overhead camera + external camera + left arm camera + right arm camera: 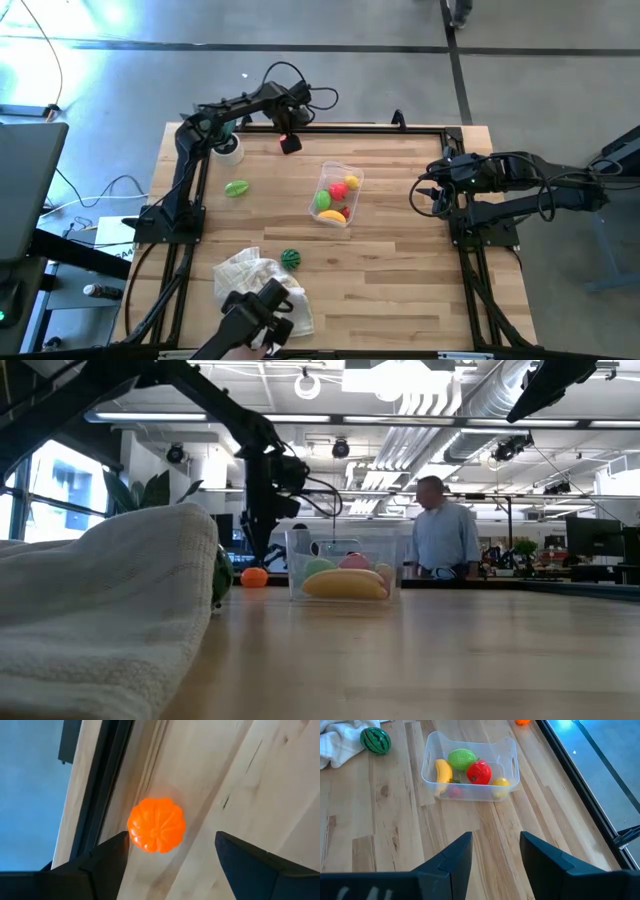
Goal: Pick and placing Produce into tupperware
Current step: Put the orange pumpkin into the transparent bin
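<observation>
While high view hides it, left wrist shows orange ball [156,825] between open jaws.

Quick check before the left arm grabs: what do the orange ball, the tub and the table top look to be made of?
Orange ball: looks like moulded plastic, smooth and slightly glossy, with regular ribs from a centre dimple. Tub: clear, thin plastic; the fruit shows through its walls. Table top: wood planks, matte, with visible grain and joints. The left gripper hangs open over the ball.
</observation>
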Robot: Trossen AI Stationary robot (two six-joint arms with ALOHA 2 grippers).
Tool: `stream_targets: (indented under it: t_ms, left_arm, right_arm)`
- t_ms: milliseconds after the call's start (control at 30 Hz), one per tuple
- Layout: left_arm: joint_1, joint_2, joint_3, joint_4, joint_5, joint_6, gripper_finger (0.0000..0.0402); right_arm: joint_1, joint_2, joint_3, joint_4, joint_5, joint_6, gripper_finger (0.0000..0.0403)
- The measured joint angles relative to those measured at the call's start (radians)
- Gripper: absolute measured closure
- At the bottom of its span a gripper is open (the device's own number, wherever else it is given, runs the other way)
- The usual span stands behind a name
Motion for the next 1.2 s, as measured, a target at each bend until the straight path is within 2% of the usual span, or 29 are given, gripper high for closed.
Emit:
stream_targets:
  t_ms: [333, 1200]
  left_arm:
    - [0.001, 0.011, 0.000, 0.020, -0.094, -0.066, 0.0121]
    - [0.007, 0.081, 0.000, 0.035, -0.075, -0.074, 0.0121]
  right_arm:
    - [0.000, 0.000, 0.000, 0.000, 0.000, 0.000, 0.0246]
    - [0.000, 0.000, 0.000, 0.000, 0.000, 0.000, 0.0246]
